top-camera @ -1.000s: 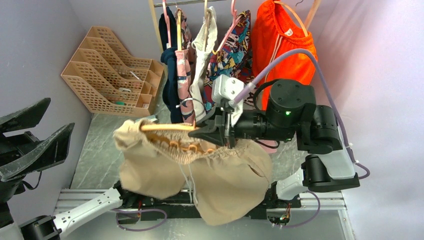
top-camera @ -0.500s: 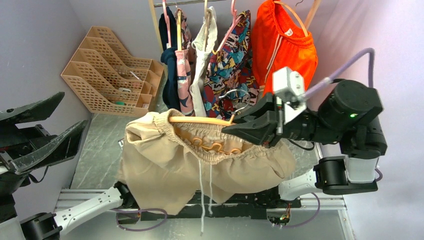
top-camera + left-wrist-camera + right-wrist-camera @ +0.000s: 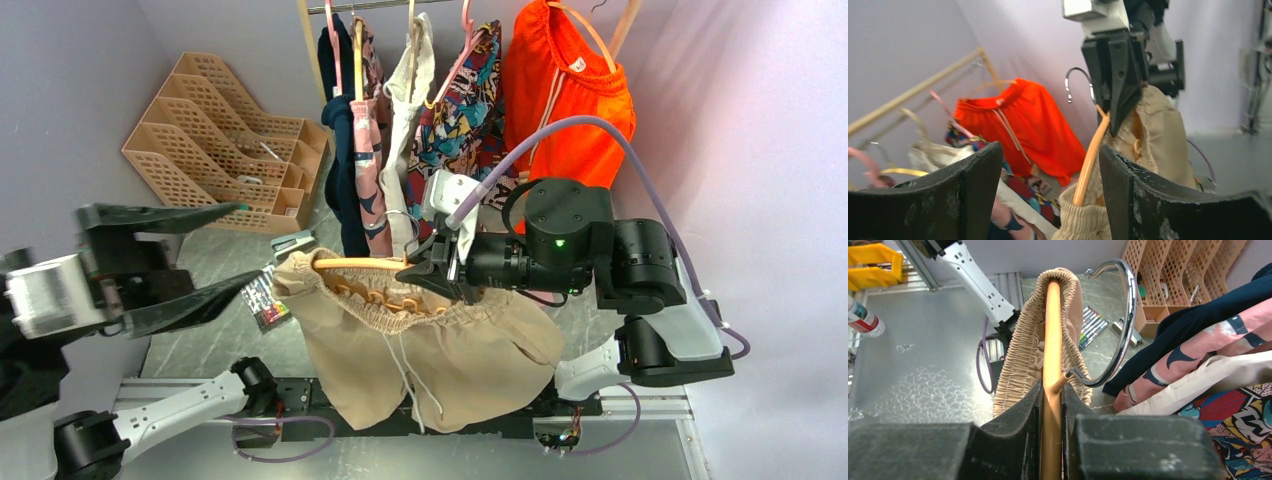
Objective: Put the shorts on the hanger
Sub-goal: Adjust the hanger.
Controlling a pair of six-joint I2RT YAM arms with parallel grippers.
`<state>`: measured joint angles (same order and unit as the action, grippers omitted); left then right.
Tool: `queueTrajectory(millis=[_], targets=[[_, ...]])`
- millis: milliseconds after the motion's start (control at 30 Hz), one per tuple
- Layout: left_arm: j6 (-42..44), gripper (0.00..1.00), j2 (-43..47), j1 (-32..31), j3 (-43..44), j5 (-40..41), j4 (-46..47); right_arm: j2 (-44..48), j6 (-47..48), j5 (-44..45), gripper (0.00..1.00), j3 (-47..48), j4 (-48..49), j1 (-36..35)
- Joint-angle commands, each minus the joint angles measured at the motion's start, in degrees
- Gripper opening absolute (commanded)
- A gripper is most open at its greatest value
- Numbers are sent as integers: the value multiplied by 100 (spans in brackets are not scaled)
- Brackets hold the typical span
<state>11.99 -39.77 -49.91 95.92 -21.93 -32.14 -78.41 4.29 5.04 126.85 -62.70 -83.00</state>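
Your right gripper point(image 3: 428, 275) was pinched narrow on the hanger point(image 3: 345, 262) near its hook, the shorts point(image 3: 440, 345) hanging from it aloft, your left gripper point(image 3: 250, 243) wide and empty, so any tilt could have slid the waistband off the free end.

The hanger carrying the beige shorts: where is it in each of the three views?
Top external: the hanger lies at centre, left of the right gripper.
Left wrist: centre, its orange arm slants below that gripper.
Right wrist: centre, its bar rises from the closed jaws.
Shared landmark: the gathered waistband of the shorts.
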Motion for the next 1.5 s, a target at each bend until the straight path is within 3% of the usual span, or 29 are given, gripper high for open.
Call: queueTrajectory(millis=[0, 467, 1000, 1133, 1367, 1400, 1467], targets=[[-189, 74, -460, 33, -82, -993, -642, 287, -41, 24, 0, -552, 598, -9], [-261, 61, -1097, 32, -739, -1879, -954, 1045, -380, -170, 0, -2365, 1898, -10], [-43, 58, -1408, 31, -908, -2138, -1219, 698, -295, -350, 0, -2152, 1869, -8], [-24, 52, -1462, 34, -925, -2144, -1266, 663, -255, -314, 0, -2161, 1894, -8], [31, 21, -1421, 33, -991, -2149, -1264, 668, -258, -314, 0, -2239, 2014, -10], [32, 22, -1397, 33, -1014, -2140, -1254, 683, -269, -325, 0, -2265, 2037, -14], [8, 37, -1347, 34, -1099, -2140, -1213, 708, -296, -356, 0, -2324, 2110, -6]])
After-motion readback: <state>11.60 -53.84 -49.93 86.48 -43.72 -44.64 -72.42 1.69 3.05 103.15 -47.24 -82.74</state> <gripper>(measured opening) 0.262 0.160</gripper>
